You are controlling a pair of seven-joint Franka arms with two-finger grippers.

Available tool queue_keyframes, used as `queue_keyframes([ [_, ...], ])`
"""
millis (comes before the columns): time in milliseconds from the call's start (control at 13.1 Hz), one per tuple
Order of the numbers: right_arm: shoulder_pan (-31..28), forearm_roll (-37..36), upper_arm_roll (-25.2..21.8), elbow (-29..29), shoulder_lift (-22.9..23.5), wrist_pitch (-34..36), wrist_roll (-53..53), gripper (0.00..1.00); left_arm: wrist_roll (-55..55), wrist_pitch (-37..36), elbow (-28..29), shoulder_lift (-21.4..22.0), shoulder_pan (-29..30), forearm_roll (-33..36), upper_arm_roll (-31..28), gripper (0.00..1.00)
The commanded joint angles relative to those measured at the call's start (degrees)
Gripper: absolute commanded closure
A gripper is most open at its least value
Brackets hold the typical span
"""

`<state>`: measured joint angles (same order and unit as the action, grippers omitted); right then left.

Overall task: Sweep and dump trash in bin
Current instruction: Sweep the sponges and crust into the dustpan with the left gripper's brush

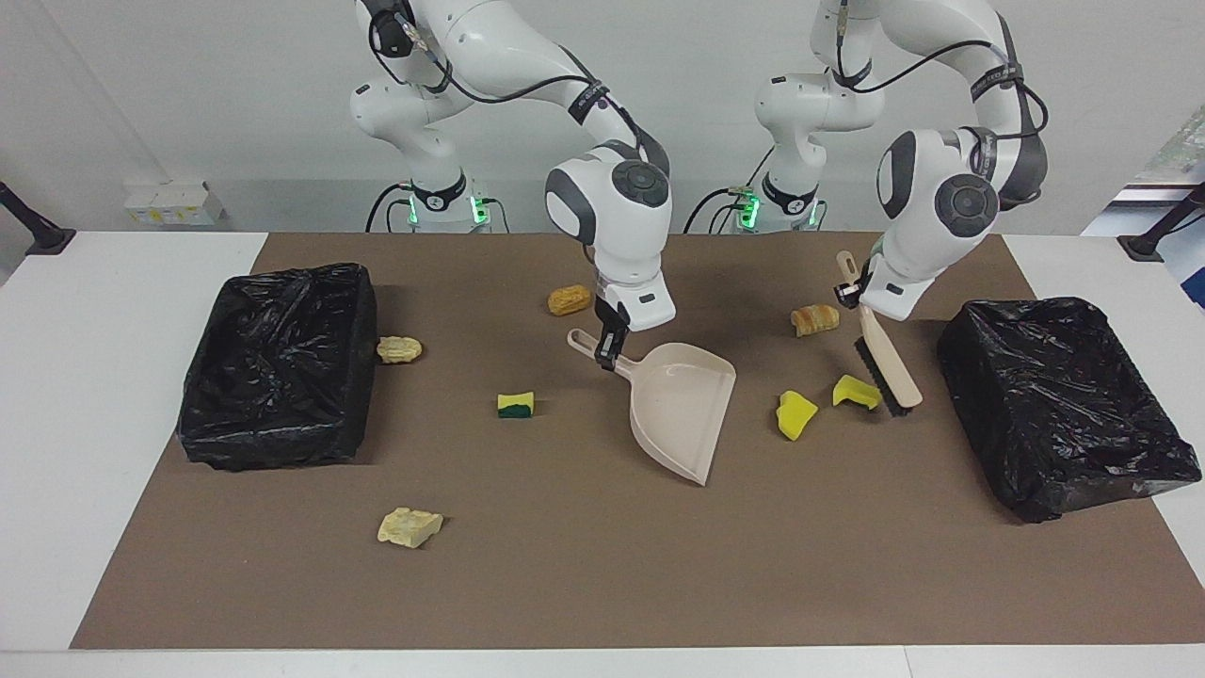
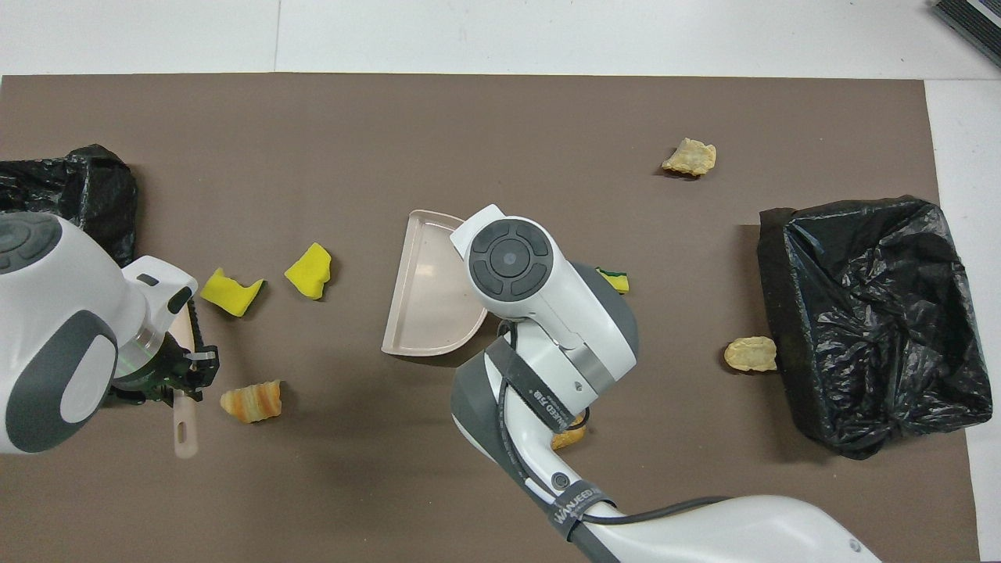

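Seven scraps of trash scattered over the brown mat (image 1: 584, 574). Nearest the robots: a golden-brown roll (image 1: 569, 299), and toward the left arm's end a striped roll (image 1: 814, 319) (image 2: 251, 400). Just beside that striped roll, left gripper (image 1: 850, 294) clenched on the handle of the brush (image 1: 885, 362), bristles down beside a notched yellow sponge piece (image 1: 856, 392) (image 2: 231, 291). Right gripper (image 1: 603, 355) clamped on the handle of the beige dustpan (image 1: 680, 411) (image 2: 426, 289), pan held roughly flat, mouth turned toward the left arm's end. Between pan and notched piece, slightly farther out: a second yellow sponge piece (image 1: 795, 414) (image 2: 308, 270), apart from both. Toward the right arm's end: a pale chunk (image 1: 399, 349) (image 2: 750, 353) just beside the black-lined bin (image 1: 279, 365) (image 2: 868, 320), then a yellow-and-green sponge (image 1: 515, 404), mostly hidden under the right arm from above. At the left arm's end, a second black-lined bin (image 1: 1059, 405). Farthest out: another pale crumbly chunk (image 1: 409, 526) (image 2: 688, 157), alone on the mat.
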<state>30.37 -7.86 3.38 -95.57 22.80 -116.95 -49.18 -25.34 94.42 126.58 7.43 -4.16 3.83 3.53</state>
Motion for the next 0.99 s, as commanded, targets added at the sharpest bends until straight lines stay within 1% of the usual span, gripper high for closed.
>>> queue_keyframes([
  [0, -0.5, -0.9, 0.4, -2.8, -2.1, -0.5, -2.3, 1.00, -6.3, -2.2, 9.2, 8.1, -0.1, 1.0, 0.8, 1.00],
  [152, -0.2, -1.9, 0.5, -2.8, -2.2, -0.2, -2.2, 1.00, -17.1, 1.6, 17.3, 14.1, -0.2, 0.7, 2.1, 1.00],
  [229, -0.5, -1.9, 0.6, -2.8, -2.1, -0.6, -2.1, 1.00, -20.8, 3.2, 19.2, 14.8, -0.2, 0.0, 2.3, 1.00],
  [381, -0.3, -1.8, 0.6, -2.8, -2.1, -0.7, -1.5, 1.00, -27.8, 5.7, 19.9, 14.1, -0.9, -4.6, 3.1, 1.00],
  [457, -0.8, -1.8, 0.7, -2.8, -2.1, -1.1, -2.4, 1.00, -32.4, 8.0, 20.6, 13.8, -1.6, -5.6, 4.5, 1.00],
  [610, -0.6, -1.8, 0.7, -2.9, -2.1, -1.3, -4.2, 1.00, -39.0, 12.8, 20.7, 11.0, -3.0, -7.2, 6.7, 1.00],
  [762, -0.6, -1.7, 0.7, -3.4, -2.1, -1.7, -4.3, 1.00, -42.0, 21.6, 20.0, 6.7, -3.0, -10.8, 9.9, 1.00],
  [838, -0.6, -1.7, 0.7, -3.5, -2.2, -1.8, -4.2, 1.00, -42.5, 24.8, 18.7, 4.2, -3.0, -10.9, 10.6, 1.00],
  [914, -0.8, -1.7, 0.7, -3.5, -2.1, -1.8, -4.3, 1.00, -42.3, 26.7, 15.4, 0.9, -3.0, -10.9, 10.9, 1.00],
])
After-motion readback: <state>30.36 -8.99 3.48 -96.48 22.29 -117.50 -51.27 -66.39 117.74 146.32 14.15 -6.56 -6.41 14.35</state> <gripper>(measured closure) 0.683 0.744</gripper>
